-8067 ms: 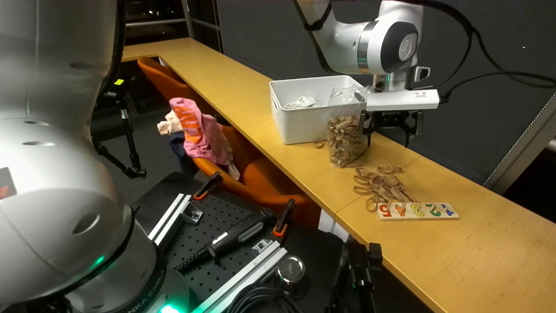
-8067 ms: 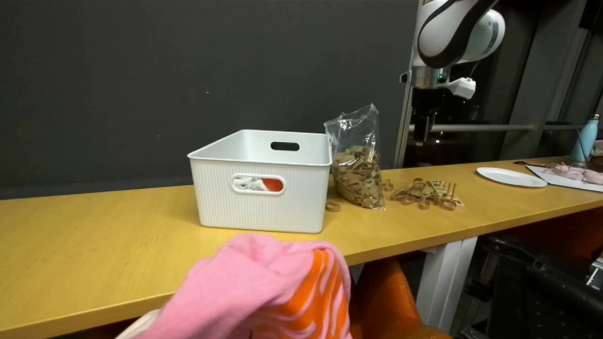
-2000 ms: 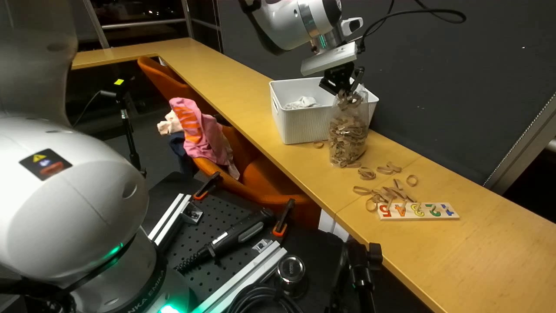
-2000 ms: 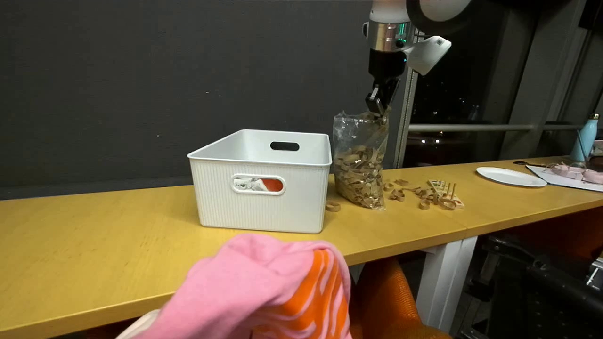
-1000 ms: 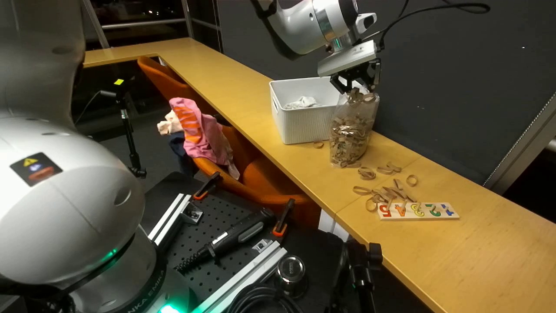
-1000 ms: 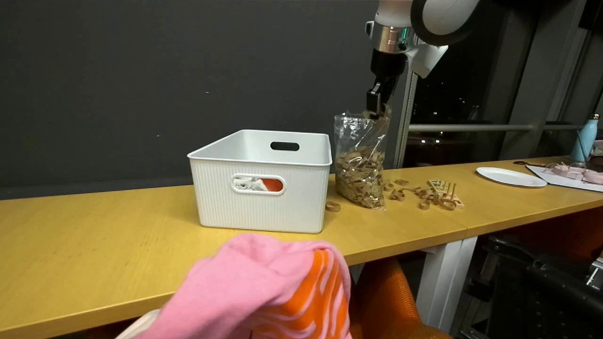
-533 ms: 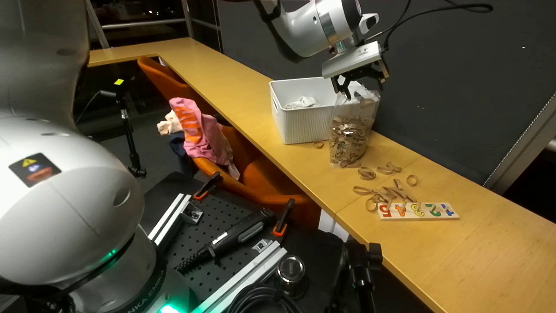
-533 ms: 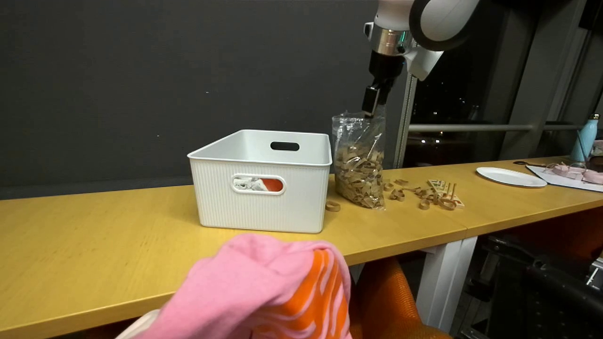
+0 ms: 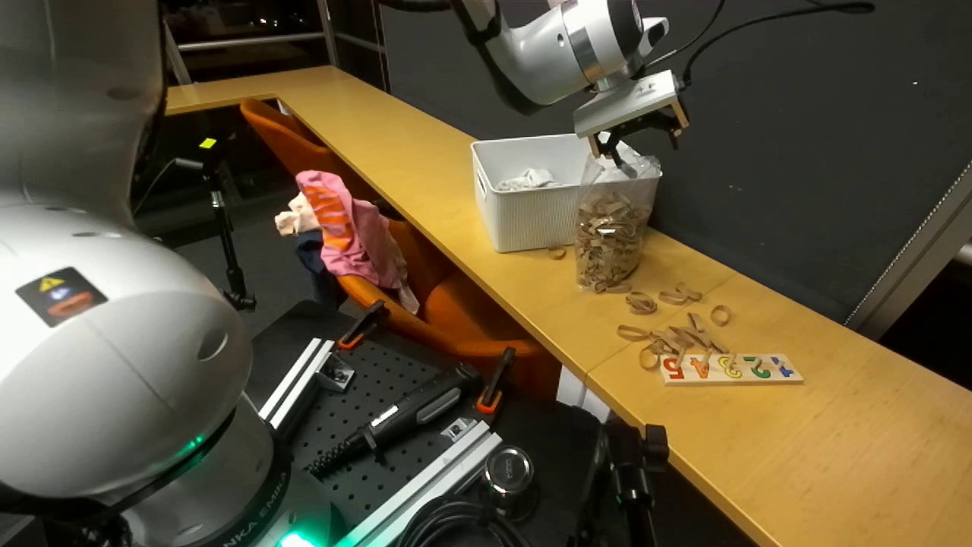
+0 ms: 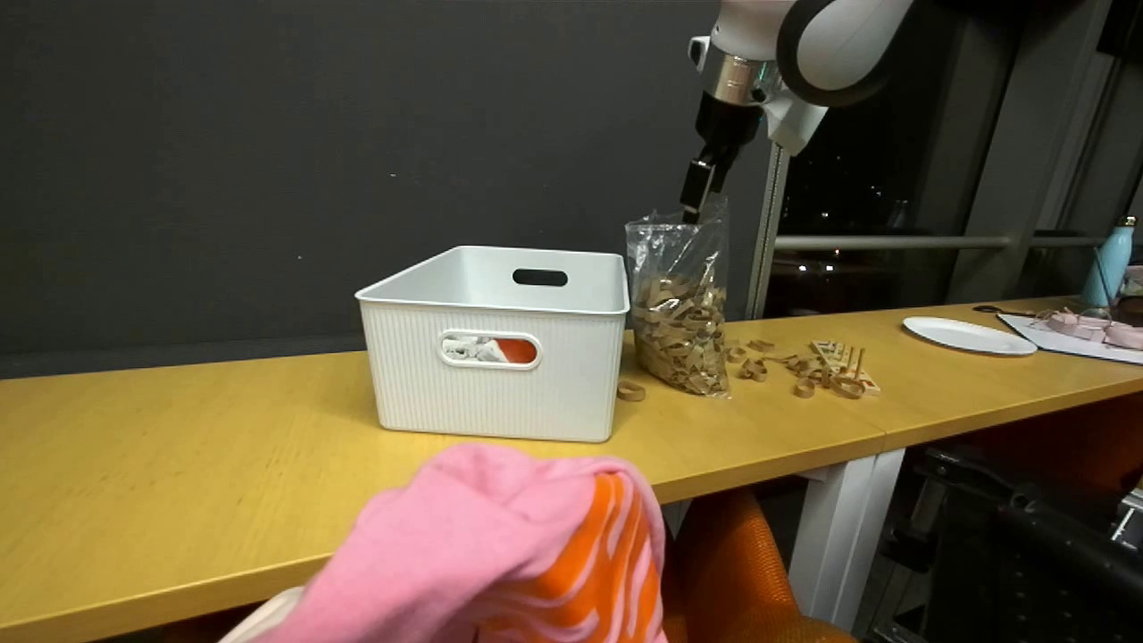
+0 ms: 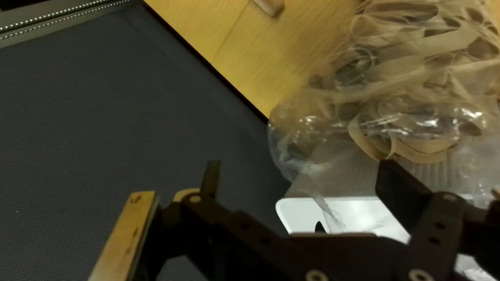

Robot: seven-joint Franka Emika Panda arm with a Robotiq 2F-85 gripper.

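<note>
Since a second ago, rubber bands (image 10: 683, 344) are dropped into the clear bag (image 10: 656, 254) by the now-spread gripper (image 11: 298, 168). The limp plastic is probably best pinched at its rim.

I operate remotely in an office-like robotics lab, identified by a perforated black plate (image 9: 342, 410), clamps (image 9: 497, 378) and metal rails (image 9: 439, 490) near a long wooden desk (image 9: 850, 441) with orange upholstered chairs (image 9: 463, 308).
</note>
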